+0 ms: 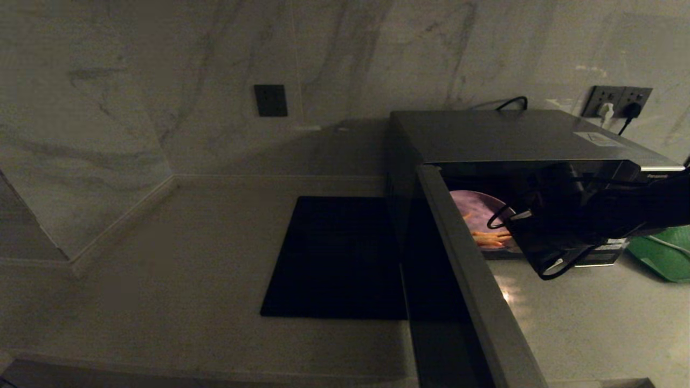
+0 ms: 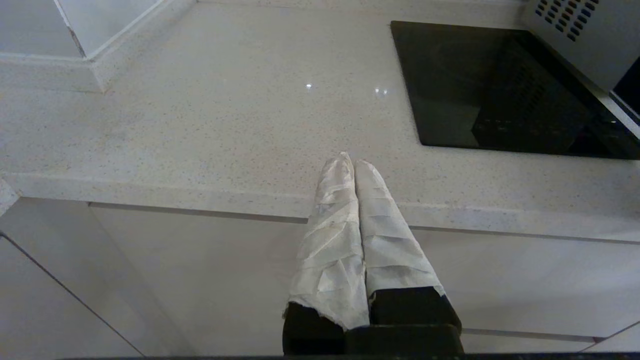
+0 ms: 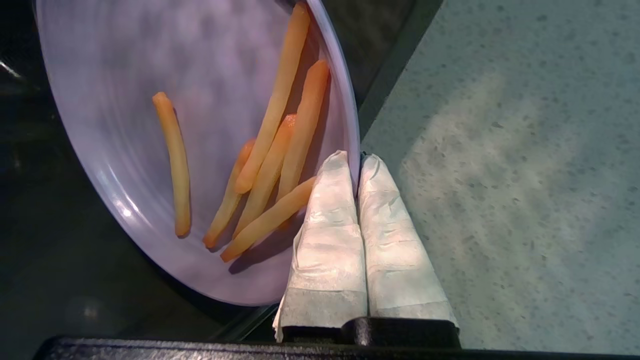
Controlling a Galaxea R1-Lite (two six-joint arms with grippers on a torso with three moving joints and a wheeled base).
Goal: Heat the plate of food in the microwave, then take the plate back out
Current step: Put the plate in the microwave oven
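Note:
The microwave point(image 1: 512, 134) stands at the right of the counter with its door point(image 1: 469, 269) swung open toward me. The pale-lavender plate of food point(image 3: 200, 75) carries several orange-yellow fries point(image 3: 270, 165) and lies in the microwave's mouth point(image 1: 474, 207). Its near rim reaches the front sill. My right gripper point(image 3: 356, 161) is shut on that rim, one taped finger point(image 3: 330, 215) over the plate and the other outside it. In the head view the dark right arm point(image 1: 582, 221) hides the grip. My left gripper point(image 2: 350, 161) hangs shut and empty over the counter's front edge.
A flat black square cooktop point(image 1: 334, 258) lies left of the microwave. A green tray point(image 1: 666, 253) sits at the far right, behind the right arm. Pale speckled counter point(image 3: 500, 175) spreads before the microwave. Wall sockets point(image 1: 620, 102) with plugged cables are behind it.

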